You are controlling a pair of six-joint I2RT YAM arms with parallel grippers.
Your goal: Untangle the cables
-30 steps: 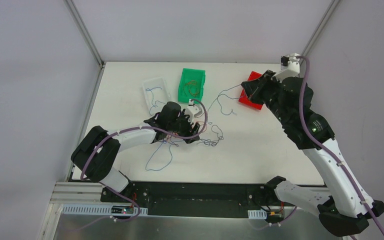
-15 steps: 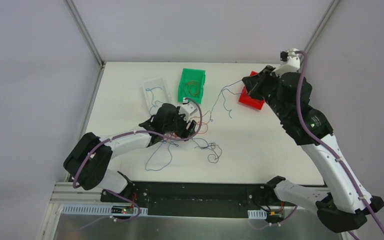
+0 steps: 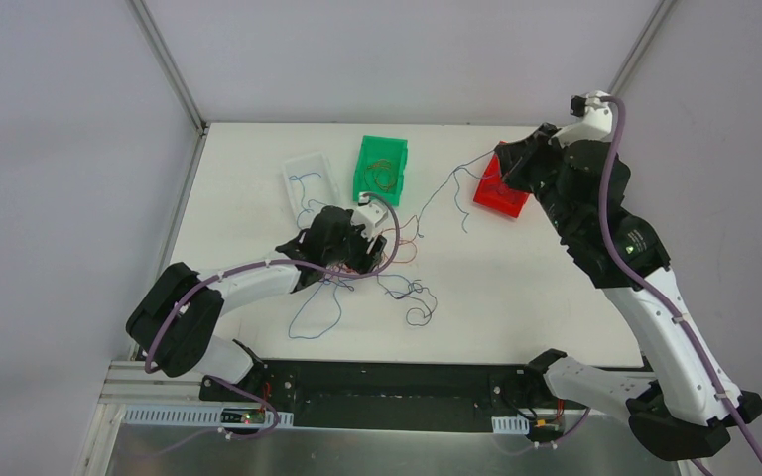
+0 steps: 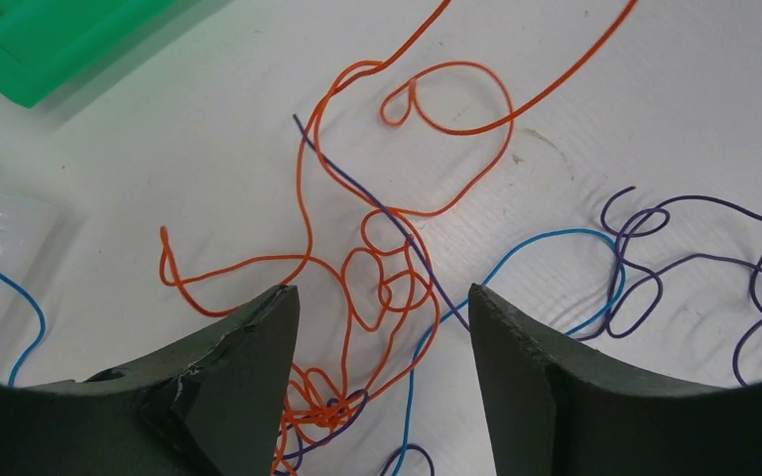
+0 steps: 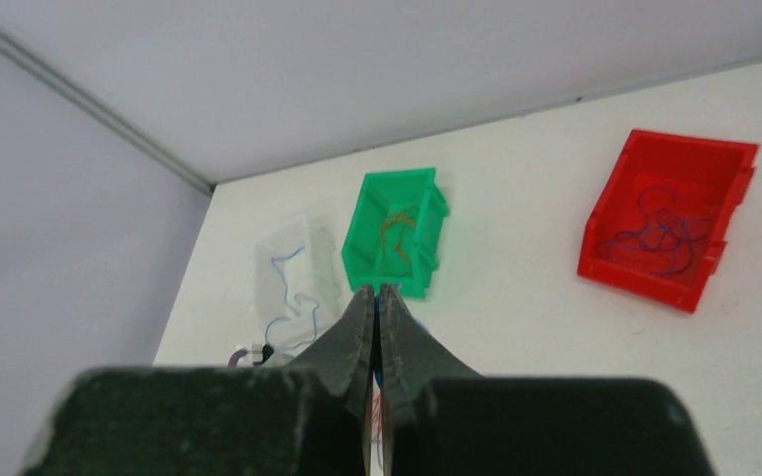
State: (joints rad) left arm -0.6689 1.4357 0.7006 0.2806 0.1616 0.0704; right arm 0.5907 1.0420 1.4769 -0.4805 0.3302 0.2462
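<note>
My right gripper [image 3: 504,164] has climbed a little toward the upper right of the overhead view, over the red bin [image 3: 491,203]. The blue strand [image 3: 444,181] it is clamped on has drawn out longer from the heap at centre frame. The dark purple strands [image 3: 417,297] have slid lower as well. I judge the blue one is coming free, but its lower end runs back toward the tangle, so I can't tell whether it is fully clear.

My left gripper [image 4: 382,297] has its jaws apart and holds nothing, poised low over the table. In its wrist view the orange-red knot [image 4: 389,286] lies right between the fingers, at bottom centre. Another blue wire and the purple loops trail off to the right.
</note>
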